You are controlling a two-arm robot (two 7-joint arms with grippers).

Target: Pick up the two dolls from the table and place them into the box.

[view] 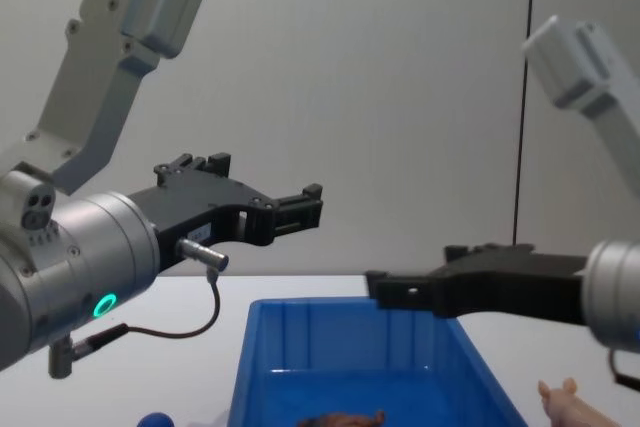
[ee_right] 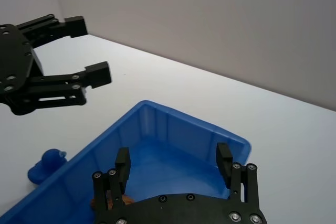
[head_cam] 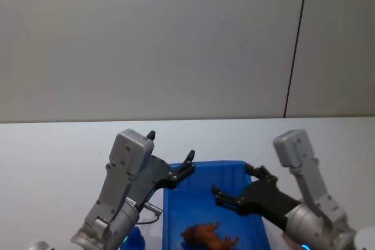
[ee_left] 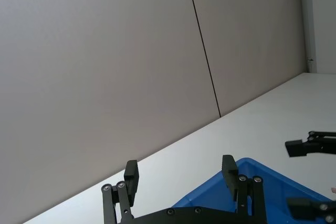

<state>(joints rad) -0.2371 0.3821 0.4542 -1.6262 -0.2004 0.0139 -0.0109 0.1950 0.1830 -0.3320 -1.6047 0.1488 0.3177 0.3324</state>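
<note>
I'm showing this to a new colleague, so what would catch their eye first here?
The bright blue box sits front and centre on the white table, with the shaggy orange-brown lion doll lying inside. The left gripper and right gripper hover above it, fingers open and empty. The pale pink pig doll lies outside, right of the box.

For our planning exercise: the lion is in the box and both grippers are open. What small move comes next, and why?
Probably swing the right gripper down toward the pig, which lies outside the box on its right; the lion is already in. The left gripper hangs open by the left rim.
</note>
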